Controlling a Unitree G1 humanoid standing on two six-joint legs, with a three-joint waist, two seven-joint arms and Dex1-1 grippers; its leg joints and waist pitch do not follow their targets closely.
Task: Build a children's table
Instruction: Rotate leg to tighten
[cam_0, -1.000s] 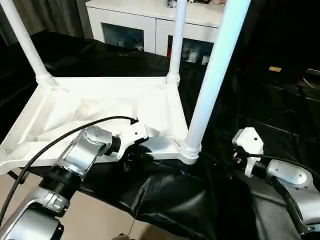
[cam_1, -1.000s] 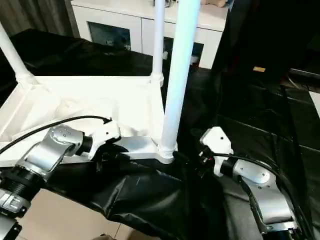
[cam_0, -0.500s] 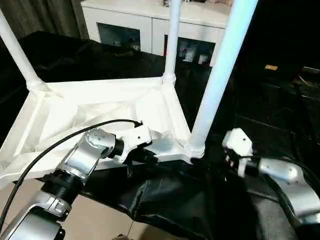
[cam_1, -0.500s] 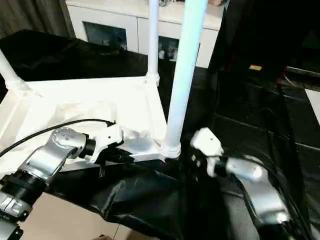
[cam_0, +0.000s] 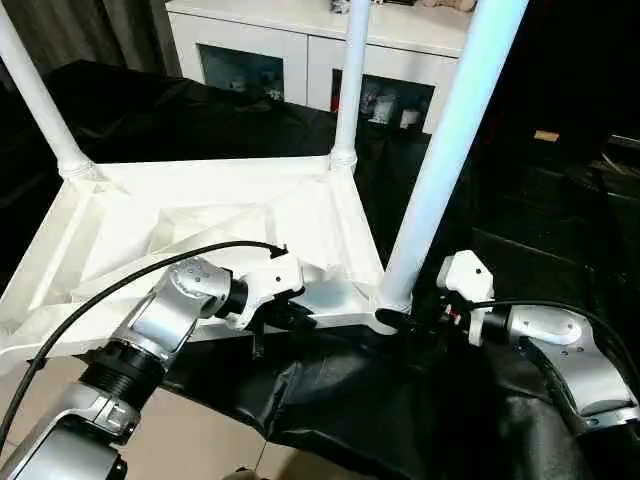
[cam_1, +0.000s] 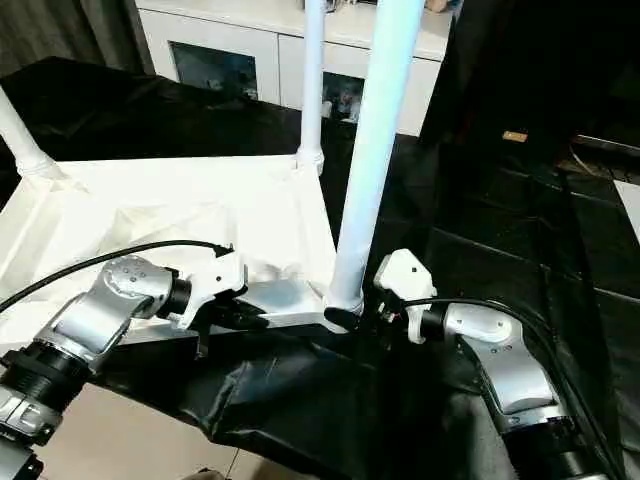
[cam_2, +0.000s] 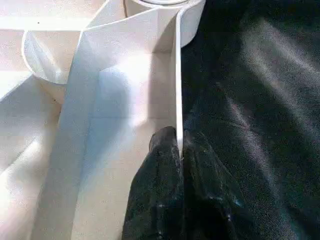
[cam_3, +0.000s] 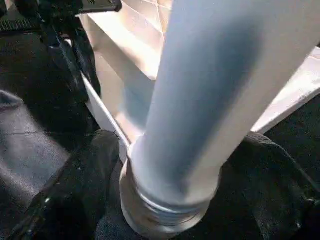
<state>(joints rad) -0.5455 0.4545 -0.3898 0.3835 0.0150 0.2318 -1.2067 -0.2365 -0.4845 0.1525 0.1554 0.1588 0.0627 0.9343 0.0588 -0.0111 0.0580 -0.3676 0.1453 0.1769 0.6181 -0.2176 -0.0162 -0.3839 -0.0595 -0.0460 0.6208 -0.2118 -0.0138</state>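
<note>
- The children's table (cam_0: 210, 225) lies upside down on a black sheet (cam_0: 330, 400), filling the left and centre of the head views, ribbed underside up.
- Three white legs stand up from its corners: one at the upper left (cam_0: 40, 100), one at the top centre (cam_0: 348, 90), and the nearest leg (cam_0: 440, 170) rising right of centre.
- The left gripper (cam_2: 179, 150), at lower centre-left of the head views, is pinched shut on the table's thin near edge, one black finger (cam_2: 157, 170) on each side of the rim.
- The right gripper (cam_3: 165, 200), at right of centre, has its jaws spread around the base of the nearest leg; one finger (cam_3: 75, 185) lies just beside the collar, and whether it presses the leg I cannot tell.
- A white cabinet (cam_0: 300, 50) with glass doors stands across the top of the frame.
</note>
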